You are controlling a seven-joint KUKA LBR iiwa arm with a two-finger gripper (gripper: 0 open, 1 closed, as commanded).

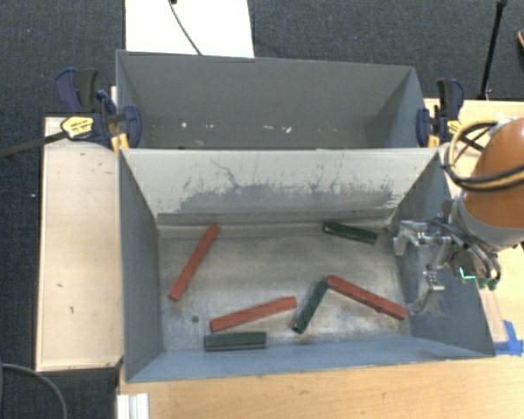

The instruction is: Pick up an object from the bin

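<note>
Red bar [365, 296] lies slanted on the right of the bin [271, 177] floor, and its right end sits just beside the gripper [426, 293], which hangs low against the right wall. Open or closed, I cannot tell.

Sweeping from the near wall: a dark green bar [235, 341] lies flat along it. Just beyond is a second red bar [252, 314], slightly tilted. To its right a short green bar [310, 305] lies angled, its far end at or almost at the first red bar's left end. Farther back on the left, a long red bar [194, 262] slants toward the far wall. Farthest, right of centre, a slim green bar [349, 232] lies at that wall's foot.
</note>
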